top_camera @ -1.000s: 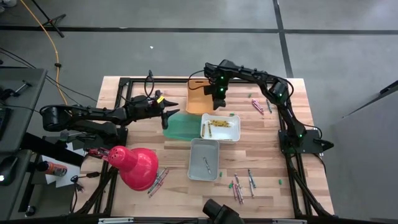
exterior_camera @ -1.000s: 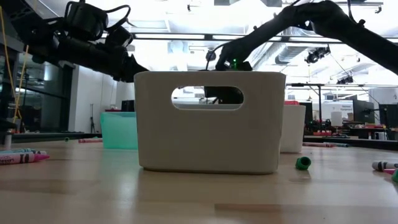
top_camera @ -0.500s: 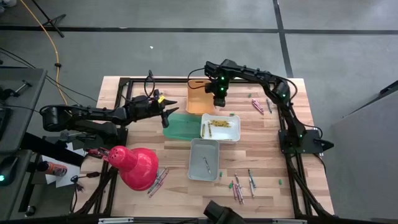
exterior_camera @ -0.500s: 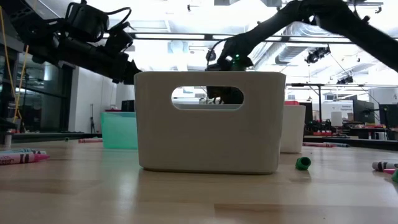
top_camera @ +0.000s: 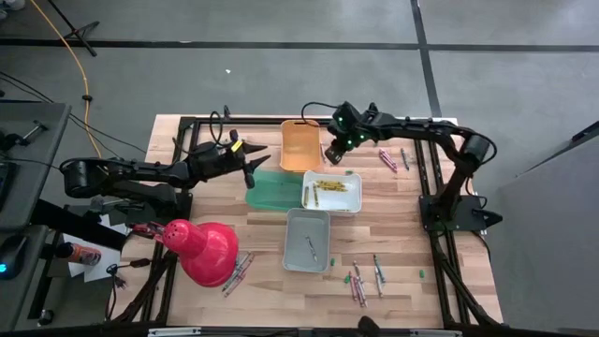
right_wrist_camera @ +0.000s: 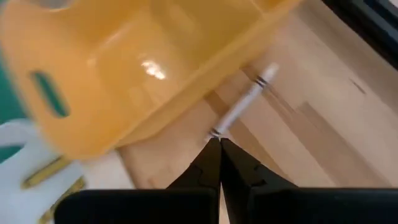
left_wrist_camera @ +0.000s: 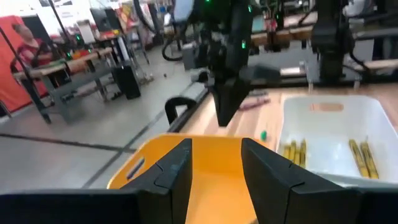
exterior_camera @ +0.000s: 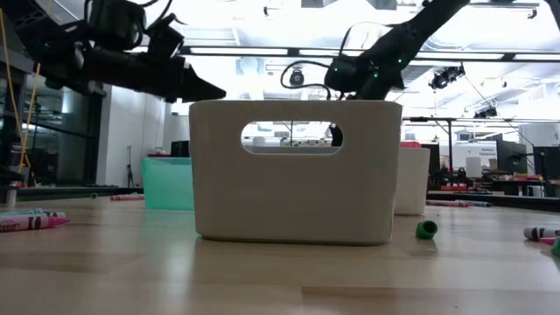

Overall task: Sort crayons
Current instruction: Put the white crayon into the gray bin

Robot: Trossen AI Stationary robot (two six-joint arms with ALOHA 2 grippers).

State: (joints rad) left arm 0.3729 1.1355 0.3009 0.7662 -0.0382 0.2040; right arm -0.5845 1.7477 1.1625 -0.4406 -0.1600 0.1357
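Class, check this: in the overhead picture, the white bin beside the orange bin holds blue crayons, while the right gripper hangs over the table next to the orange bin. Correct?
Not quite. The white bin holds yellow crayons, not blue, as the high view shows. The rest stands: the right gripper hangs beside the orange bin.

Clustered bins (top_camera: 323, 192) mid-table, seemingly gapless
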